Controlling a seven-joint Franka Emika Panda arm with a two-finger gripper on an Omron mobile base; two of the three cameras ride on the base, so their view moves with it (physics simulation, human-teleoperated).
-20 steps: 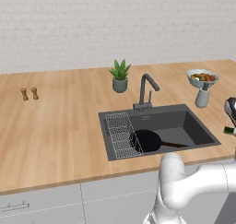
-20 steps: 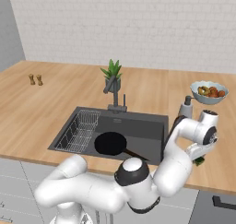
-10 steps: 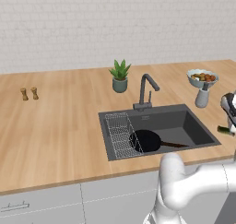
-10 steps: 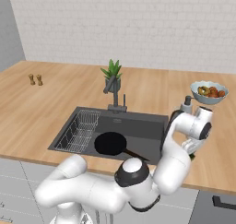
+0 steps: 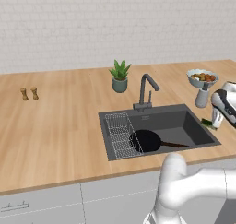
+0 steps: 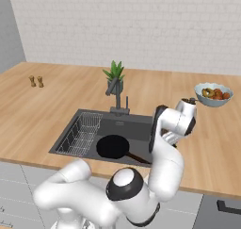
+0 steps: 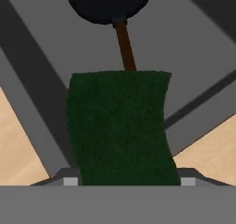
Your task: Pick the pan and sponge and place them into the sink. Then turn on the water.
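While in sink (image 5: pixel 193 126), pan (image 5: pixel 145 140) alone.

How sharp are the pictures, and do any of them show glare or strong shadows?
Left base view: soft, even light, no glare; the sink interior is dark, so the pan barely stands out. Right base view: the same flat light, slightly soft edges. Hand view: coarse and blurry; the sponge in the gripper looks dark green with no highlights.
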